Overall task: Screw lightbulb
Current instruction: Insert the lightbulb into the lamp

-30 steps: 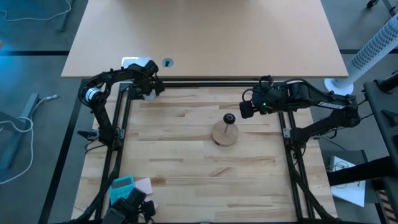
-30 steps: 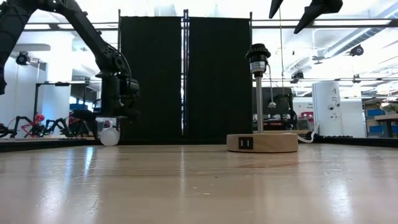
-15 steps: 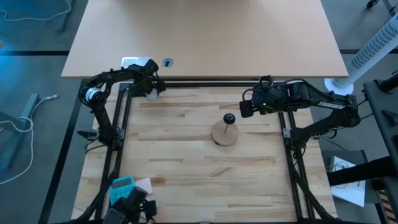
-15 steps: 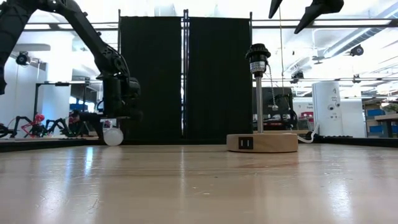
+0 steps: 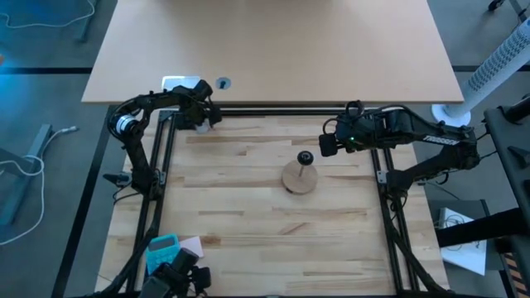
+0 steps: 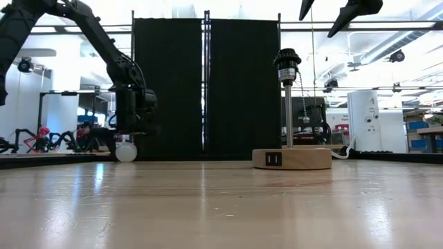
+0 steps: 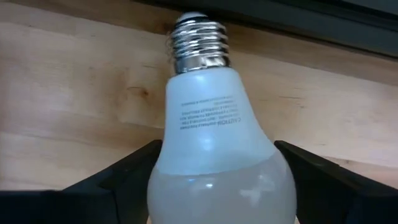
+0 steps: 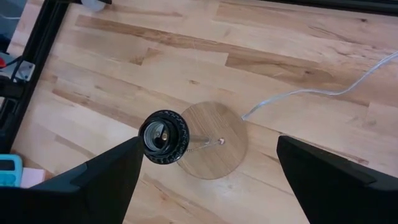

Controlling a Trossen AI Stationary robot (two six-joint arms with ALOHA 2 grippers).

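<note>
The white lightbulb point(image 7: 214, 137) lies on its side at the table's far left corner point(image 6: 125, 150), its metal screw thread point(image 7: 199, 43) toward the black rail at the far edge. My left gripper point(image 5: 201, 122) points straight down over it, shut on its globe. The wooden disc stand point(image 5: 300, 179), with a thin post and black socket point(image 6: 286, 66), stands at the table's middle. My right gripper point(image 8: 208, 149) hangs open, high above and to the right of the socket point(image 8: 164, 137), holding nothing. My left gripper pinches the bulb's frosted globe between its two fingers, one on each side point(image 7: 158, 171) at the widest part. The fingers come from above, pointing down, and lie across the bulb. The bulb rests on its side on the table.
A black frame rail point(image 5: 273, 112) runs along the table's far edge, right behind the bulb, with more rails down both sides. A pull chain point(image 6: 302, 104) hangs from the socket and a thin cable point(image 8: 311, 93) trails from the stand. A teal object point(image 5: 162, 247) lies at the near left.
My left gripper has rolled a little about its downward line and settled slightly lower over the lightbulb at the far left corner. The lightbulb stays lying on the table. My right gripper has kept still.
</note>
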